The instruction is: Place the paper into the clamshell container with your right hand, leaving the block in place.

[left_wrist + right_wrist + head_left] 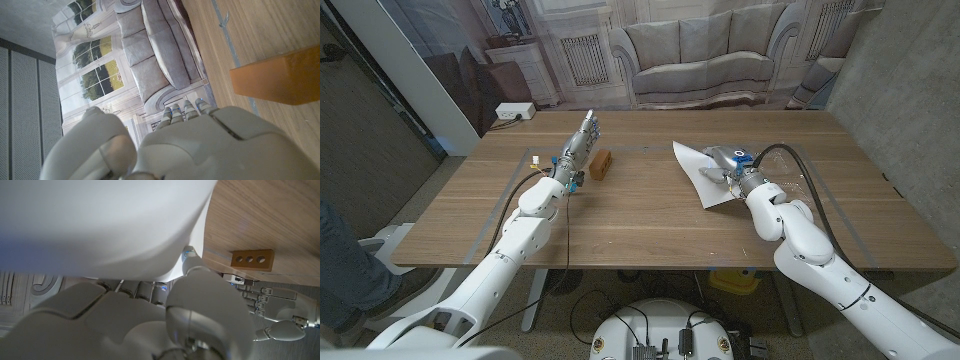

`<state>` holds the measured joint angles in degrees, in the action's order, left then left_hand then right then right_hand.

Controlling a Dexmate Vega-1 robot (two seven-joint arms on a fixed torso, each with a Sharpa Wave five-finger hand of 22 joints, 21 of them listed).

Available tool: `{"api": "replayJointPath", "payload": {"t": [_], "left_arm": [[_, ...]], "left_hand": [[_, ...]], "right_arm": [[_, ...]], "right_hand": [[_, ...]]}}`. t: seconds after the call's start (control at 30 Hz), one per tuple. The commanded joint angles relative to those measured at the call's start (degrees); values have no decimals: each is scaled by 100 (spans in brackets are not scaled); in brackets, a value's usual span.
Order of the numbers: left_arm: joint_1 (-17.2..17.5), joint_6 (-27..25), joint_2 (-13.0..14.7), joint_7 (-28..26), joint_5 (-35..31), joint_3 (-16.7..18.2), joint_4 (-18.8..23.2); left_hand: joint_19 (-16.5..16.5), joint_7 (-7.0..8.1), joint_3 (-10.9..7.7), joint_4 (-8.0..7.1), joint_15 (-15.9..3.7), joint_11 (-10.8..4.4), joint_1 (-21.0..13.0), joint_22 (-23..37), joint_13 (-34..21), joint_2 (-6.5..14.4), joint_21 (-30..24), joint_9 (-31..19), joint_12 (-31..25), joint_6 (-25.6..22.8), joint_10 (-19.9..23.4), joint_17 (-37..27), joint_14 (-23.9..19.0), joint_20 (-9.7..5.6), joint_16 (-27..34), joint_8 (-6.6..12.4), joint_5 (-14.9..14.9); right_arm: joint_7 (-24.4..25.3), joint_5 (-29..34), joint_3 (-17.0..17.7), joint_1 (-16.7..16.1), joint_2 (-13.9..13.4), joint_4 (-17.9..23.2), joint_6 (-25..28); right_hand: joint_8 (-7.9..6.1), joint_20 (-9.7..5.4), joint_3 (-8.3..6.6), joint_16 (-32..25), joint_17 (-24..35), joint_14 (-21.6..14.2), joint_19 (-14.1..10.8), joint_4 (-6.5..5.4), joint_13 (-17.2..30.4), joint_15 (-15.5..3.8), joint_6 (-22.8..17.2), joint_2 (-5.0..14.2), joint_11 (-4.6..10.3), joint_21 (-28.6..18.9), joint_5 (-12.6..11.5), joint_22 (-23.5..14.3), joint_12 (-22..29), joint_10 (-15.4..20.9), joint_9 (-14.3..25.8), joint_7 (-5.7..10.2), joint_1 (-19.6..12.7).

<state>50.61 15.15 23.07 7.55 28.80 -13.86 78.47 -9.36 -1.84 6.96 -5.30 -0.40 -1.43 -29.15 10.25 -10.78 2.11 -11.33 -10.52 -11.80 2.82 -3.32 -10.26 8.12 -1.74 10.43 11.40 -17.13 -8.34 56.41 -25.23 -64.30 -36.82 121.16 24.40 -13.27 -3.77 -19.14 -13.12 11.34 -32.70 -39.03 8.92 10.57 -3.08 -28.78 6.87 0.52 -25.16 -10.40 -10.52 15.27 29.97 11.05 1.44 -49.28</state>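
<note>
A white sheet of paper (698, 172) is at the table's right middle, and my right hand (727, 166) grips its right side. In the right wrist view the paper (100, 225) spreads wide over my right hand's fingers (150, 287). A small wooden block (603, 163) lies left of centre; the right wrist view shows three holes in the block (252, 259). My left hand (578, 148) stands just left of the block with fingers stretched out and close together, holding nothing. The block (280, 75) lies close beside my left hand (175, 145) in the left wrist view.
The wooden table (650, 225) has thin tape lines near its left side (510, 195). A printed backdrop of a sofa (700, 55) hangs behind the far edge. My left hand (272, 310) also appears in the right wrist view beyond the block.
</note>
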Motion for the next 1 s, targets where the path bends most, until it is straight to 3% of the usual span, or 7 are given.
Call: {"api": "replayJointPath", "payload": {"t": [0.03,1.0], "left_arm": [[11,-66,35,-33,-7,-20,75],[7,-73,33,-80,-10,-78,112]], "left_hand": [[-34,3,47,-13,2,6,-23,19,-14,31,-14,-29,5,25,-41,-21,35,13,26,-6,8],[-44,16,82,-15,-4,1,-34,19,-14,46,-14,-29,5,34,-45,-21,36,7,27,-9,12]], "right_arm": [[35,-35,127,-30,-85,181,29],[155,-141,461,-47,-285,466,392]], "right_hand": [[29,-520,-27,8,15,34,-16,-28,4,-528,-39,25,-28,18,-25,-17,-6,27,22,1,-37],[56,-520,-18,38,24,35,6,-57,6,-506,-79,10,-23,44,-22,-17,-45,58,24,-2,-28]]}}
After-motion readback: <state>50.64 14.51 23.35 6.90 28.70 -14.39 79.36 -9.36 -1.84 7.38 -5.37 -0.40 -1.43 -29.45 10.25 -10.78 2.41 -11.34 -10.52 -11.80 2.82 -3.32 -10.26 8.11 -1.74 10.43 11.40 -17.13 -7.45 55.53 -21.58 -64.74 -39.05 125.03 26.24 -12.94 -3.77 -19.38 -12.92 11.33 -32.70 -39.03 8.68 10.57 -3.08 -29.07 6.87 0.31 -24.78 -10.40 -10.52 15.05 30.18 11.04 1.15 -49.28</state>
